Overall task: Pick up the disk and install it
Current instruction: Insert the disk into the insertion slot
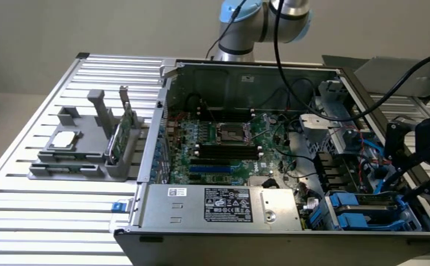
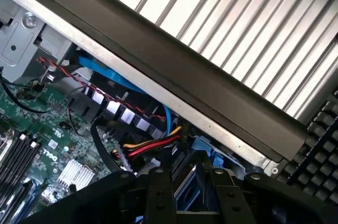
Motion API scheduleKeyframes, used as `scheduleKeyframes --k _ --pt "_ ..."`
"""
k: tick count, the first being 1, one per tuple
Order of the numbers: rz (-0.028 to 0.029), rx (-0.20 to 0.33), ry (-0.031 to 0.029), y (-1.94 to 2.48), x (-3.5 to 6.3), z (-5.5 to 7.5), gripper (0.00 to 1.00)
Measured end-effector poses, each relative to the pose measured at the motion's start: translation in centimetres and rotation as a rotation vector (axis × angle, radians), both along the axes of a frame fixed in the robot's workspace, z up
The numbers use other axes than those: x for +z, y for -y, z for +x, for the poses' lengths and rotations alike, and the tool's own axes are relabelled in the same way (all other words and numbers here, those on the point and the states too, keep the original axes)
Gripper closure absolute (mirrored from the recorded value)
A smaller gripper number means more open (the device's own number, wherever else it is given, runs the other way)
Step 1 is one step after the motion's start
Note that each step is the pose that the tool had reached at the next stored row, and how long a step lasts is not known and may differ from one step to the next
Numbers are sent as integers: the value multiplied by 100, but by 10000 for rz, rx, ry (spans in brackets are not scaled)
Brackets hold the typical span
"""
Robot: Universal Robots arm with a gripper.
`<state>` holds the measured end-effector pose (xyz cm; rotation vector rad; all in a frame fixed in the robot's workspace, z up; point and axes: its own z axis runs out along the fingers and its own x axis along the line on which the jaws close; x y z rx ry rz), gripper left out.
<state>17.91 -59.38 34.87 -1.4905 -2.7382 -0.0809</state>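
An open computer case (image 1: pixel 245 75) lies on the slatted metal desk (image 1: pixel 30 221), with its motherboard (image 1: pixel 223 141) facing up and the power supply (image 1: pixel 223 205) along the 6 o'clock edge. The black tool (image 1: pixel 409 182) hangs over the drive bay at 4 o'clock in the exterior view. The disk (image 1: pixel 363 211), with its blue side rails, sits in that bay directly under the tool. In the wrist view the tool (image 2: pixel 188 174) is just above the blue-railed disk (image 2: pixel 186 192); whether it grips the disk or stands free cannot be told. At 9 o'clock a grey fixture (image 1: pixel 82 158) carries a small silver chip (image 1: pixel 64 139) and an upright green card (image 1: pixel 123 130)
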Motion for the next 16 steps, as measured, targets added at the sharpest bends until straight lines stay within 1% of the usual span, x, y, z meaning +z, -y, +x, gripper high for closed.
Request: scheduleKeyframes --k 2,3,5,6,8,9,16 --pt "0 -77 0 0 -1 1 67" --pt "0 -112 0 0 -2 1 62" --pt "0 -190 0 0 -3 1 62" --pt "0 -225 0 0 -3 1 63" --pt "1 -292 0 0 -5 1 63" --pt "1 -324 0 0 -6 1 71" --pt "2 -515 0 0 -20 1 71"
